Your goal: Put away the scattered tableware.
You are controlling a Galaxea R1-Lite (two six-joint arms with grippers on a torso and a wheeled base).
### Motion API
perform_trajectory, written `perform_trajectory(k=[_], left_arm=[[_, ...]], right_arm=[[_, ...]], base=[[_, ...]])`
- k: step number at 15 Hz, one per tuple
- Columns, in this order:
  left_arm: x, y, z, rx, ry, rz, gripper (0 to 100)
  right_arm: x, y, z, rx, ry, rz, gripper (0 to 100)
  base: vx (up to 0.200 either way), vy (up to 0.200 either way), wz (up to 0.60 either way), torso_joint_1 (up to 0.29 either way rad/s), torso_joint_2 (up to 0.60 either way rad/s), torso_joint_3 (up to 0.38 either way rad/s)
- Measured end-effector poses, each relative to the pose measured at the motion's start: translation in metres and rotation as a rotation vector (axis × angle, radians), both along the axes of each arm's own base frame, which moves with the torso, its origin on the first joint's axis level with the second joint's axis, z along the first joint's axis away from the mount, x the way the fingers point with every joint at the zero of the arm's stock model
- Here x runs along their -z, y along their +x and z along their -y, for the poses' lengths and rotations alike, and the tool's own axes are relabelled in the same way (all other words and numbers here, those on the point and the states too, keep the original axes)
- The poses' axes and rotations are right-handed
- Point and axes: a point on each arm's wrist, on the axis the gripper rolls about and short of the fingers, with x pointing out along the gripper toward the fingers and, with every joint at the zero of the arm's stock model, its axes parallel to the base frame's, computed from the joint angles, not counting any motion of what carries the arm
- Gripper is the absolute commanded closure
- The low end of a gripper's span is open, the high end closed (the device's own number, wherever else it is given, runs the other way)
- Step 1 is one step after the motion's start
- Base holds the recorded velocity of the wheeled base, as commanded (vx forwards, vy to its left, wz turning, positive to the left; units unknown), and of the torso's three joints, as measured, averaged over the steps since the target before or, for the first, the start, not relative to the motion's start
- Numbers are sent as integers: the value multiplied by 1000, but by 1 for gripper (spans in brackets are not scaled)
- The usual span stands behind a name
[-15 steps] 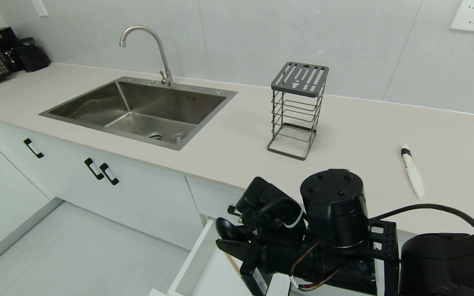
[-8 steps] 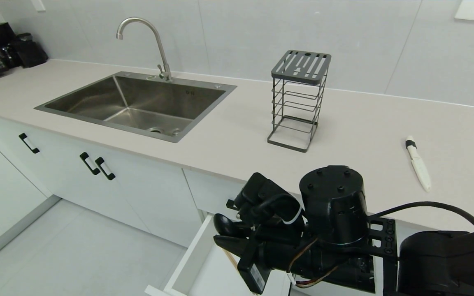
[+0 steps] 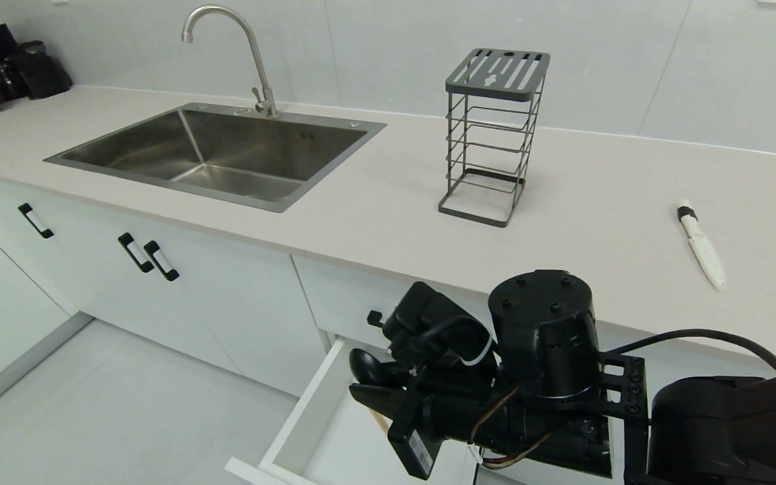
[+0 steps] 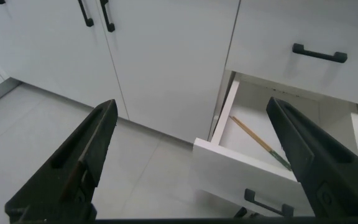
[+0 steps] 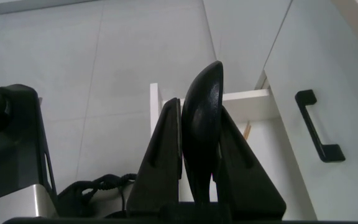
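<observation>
Glossy black spoon [image 5: 202, 118], clenched between the fingers of the right gripper [image 5: 201, 180] with the bowl jutting past the fingertips. Held in the air over the pulled-out white drawer [image 3: 300, 423] below the front edge of the pale beige counter [image 3: 374, 236], near the drawer's left wall and not yet resting on anything inside. Left gripper [image 4: 191, 165] released, spread wide around nothing, hanging in front of the white cabinet doors [image 4: 166, 56] and apart from the drawer. Already lying on the drawer floor: 1 thin wooden utensil [image 4: 260, 142], probably chopsticks, too slim to count. Out on the counter, well apart from the drawer and toward the right end: 1 white knife with a black band [image 3: 700, 246], lying flat, touched by neither gripper. Toward the back edge, about the middle: 1 dark grey wire knife rack [image 3: 492, 135], standing upright. Farther left, sunk into the counter: steel sink [image 3: 246, 145]. Judged roughly halfway: drawer open, 1 piece seemingly stowed, 1 in hand and close to going in. Left to do, by the look of things: lower and let go of the spoon, fetch the knife, probably for the rack, then push the drawer shut.
</observation>
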Motion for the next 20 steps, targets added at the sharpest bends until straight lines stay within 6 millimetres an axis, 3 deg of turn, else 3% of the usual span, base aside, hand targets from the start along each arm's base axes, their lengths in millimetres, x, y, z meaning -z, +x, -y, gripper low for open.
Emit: perform_trajectory(k=[12, 20], left_arm=[[0, 0, 0, 0, 0, 0, 0], [0, 0, 0, 0, 0, 0, 0]], right_arm=[[-4, 3, -6, 4, 17, 13, 100], [-6, 6, -10, 3, 24, 17, 100]], base=[[0, 0, 0, -142, 281, 134], [0, 0, 0, -240, 348, 135]])
